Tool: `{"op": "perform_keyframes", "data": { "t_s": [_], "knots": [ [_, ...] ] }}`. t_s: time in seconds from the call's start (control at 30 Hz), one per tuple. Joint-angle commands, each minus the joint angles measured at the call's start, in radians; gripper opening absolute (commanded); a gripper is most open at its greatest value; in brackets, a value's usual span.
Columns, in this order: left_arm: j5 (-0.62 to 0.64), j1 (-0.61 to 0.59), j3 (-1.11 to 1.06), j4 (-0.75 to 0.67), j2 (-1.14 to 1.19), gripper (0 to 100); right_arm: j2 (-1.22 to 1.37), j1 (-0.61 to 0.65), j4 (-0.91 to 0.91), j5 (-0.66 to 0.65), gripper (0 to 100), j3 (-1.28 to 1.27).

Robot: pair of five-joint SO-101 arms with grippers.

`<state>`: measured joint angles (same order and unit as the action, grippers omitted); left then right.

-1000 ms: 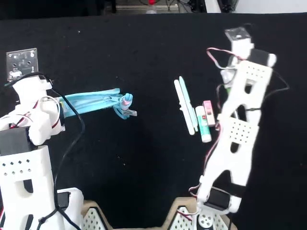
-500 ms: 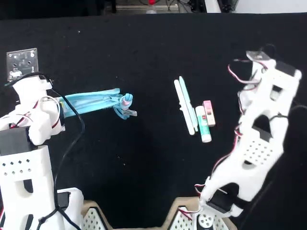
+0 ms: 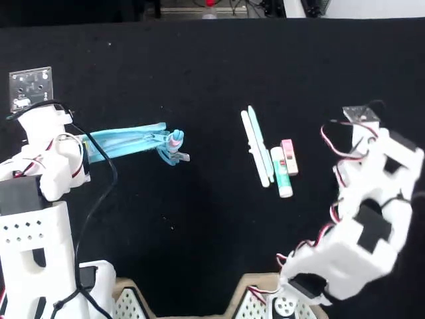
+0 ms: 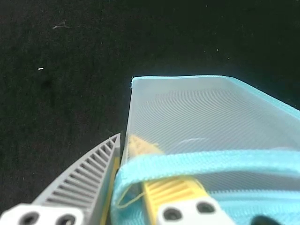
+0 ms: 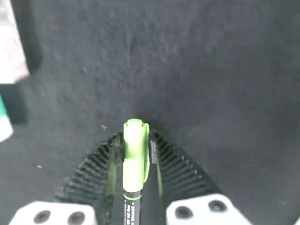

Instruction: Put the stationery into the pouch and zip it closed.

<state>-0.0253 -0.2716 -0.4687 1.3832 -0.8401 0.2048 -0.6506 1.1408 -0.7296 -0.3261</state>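
Gripping a green marker (image 5: pixel 135 164), the right tool (image 5: pixel 135 137) hangs well apart from the pouch (image 3: pixel 126 143); the left tool (image 4: pixel 125 138) pinches the pouch's edge; if that pinch slips, the mouth could sag shut, blocking the marker.

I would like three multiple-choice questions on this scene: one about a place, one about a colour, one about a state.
1. Where do the loose pens lie?
A. on the table, between the arms
B. on the floor
C. in a cup

2. What colour is the marker in the right jaws?
A. red
B. green
C. black

3. How are the left jaws?
A. shut on the pouch edge
B. open above it
C. shut on a pen

Answers: 1 A, the high view shows them on the table. 2 B, its green barrel sits between the jaws. 3 A, one jaw is inside the mesh, one outside.
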Motion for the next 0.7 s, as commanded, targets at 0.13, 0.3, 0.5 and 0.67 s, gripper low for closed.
{"op": "perform_keyframes", "data": {
  "t_s": [0.13,0.3,0.5,0.67],
  "knots": [
    [0.012,-0.005,-0.021,-0.003,0.002,3,-0.136,-0.014,-0.104,-0.138,13.5,-0.157],
    [0.012,-0.005,-0.022,-0.002,0.002,3,-0.136,-0.012,-0.107,-0.140,17.1,-0.153],
    [0.012,-0.005,-0.022,-0.002,0.002,3,-0.136,-0.009,-0.083,-0.204,12.3,-0.128],
    [0.012,-0.005,-0.022,-0.002,0.002,3,-0.127,0.026,-0.026,-0.216,12.3,-0.128]
  ]
}}
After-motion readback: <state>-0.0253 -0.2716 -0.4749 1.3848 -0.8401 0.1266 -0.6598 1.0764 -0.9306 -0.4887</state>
